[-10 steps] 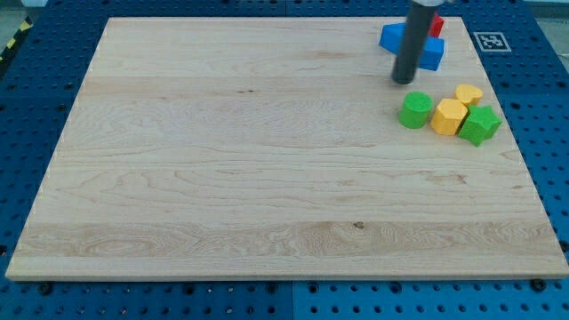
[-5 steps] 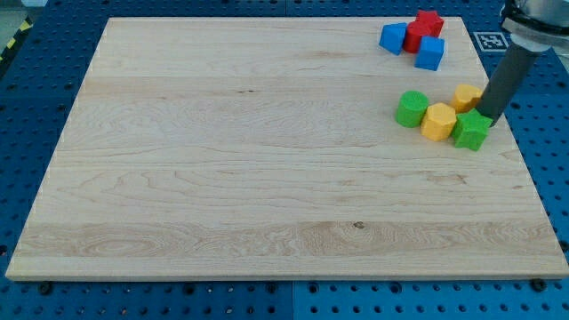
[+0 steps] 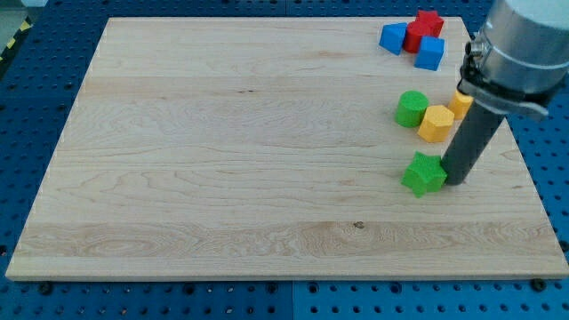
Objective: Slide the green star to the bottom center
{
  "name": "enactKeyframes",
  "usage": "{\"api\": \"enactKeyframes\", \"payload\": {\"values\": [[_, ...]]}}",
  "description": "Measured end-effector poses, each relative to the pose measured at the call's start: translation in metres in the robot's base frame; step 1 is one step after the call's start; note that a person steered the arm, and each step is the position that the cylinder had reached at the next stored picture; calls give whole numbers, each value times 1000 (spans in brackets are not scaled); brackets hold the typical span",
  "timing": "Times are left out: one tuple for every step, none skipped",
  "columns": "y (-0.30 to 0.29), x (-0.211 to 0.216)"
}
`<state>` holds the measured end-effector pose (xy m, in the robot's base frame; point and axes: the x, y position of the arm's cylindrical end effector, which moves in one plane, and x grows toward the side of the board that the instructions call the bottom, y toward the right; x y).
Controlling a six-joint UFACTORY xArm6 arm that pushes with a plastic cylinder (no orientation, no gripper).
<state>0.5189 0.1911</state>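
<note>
Green star (image 3: 423,174) lies at the right side of the wooden board (image 3: 222,160), my tip (image 3: 454,180) touching its right edge; no pincer exists. Pushing is underway; next move needs left-downward pushing.

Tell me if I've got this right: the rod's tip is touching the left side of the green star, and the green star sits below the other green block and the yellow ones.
Not quite. In the camera view my tip is against the right side of the green star, not its left. The rest holds: the star sits below the green round block and the yellow blocks.
</note>
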Motion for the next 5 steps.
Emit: {"api": "enactKeyframes", "payload": {"values": [[-15,19],[-19,-8],[-20,-22],[-44,-22],[-80,-26]]}}
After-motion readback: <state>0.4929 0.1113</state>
